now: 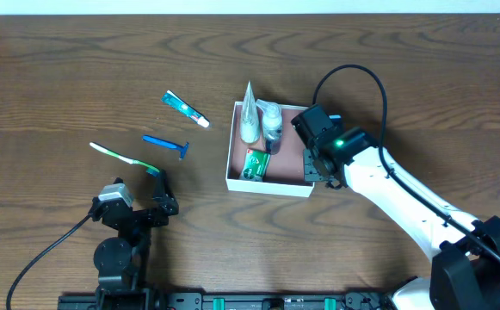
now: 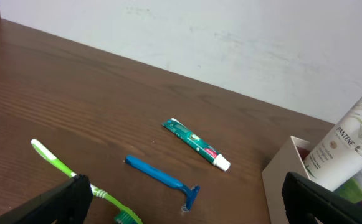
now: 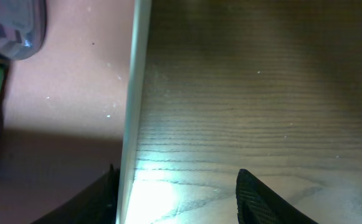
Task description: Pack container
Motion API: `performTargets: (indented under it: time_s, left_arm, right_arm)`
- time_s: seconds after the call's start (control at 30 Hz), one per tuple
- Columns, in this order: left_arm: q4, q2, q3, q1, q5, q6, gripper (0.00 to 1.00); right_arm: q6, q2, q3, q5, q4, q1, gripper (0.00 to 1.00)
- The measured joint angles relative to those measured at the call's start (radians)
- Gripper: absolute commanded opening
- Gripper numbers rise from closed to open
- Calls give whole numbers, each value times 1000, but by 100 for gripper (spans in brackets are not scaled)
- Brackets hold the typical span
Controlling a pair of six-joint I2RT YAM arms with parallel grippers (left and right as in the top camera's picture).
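Note:
The container (image 1: pixel 267 184) is a square white-walled box with a reddish-brown inside, right of the table's middle. It holds a white Pantene tube (image 1: pixel 250 116), a clear bottle (image 1: pixel 271 123) and a green packet (image 1: pixel 255 164). My right gripper (image 1: pixel 317 164) is open and straddles the container's right wall (image 3: pixel 134 93), one finger inside and one outside (image 3: pixel 177 202). My left gripper (image 1: pixel 142 211) is open and empty, low near the front left. In the left wrist view (image 2: pixel 184 214) it faces a green toothbrush (image 2: pixel 62 168), a blue razor (image 2: pixel 159 176) and a toothpaste tube (image 2: pixel 196 144).
The toothbrush (image 1: pixel 125 157), razor (image 1: pixel 165 143) and toothpaste (image 1: pixel 185 108) lie on the wooden table left of the container. The right arm's black cable (image 1: pixel 353 73) loops above the container's right side. A white wall (image 2: pixel 230 43) borders the table's far edge.

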Motion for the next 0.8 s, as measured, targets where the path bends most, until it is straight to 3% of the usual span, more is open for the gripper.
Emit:
performTargets:
  time_s: [0.27, 0.6, 0.8]
  left_arm:
    - [0, 0, 0, 0, 0, 0, 98]
    - [0, 0, 0, 0, 0, 0, 98]
    - [0, 0, 0, 0, 0, 0, 98]
  right_arm:
    - [-59, 0, 0, -21, 11, -41, 61]
    - [-135, 0, 0, -54, 53, -41, 78]
    - [-166, -8, 29, -89, 51, -41, 81]
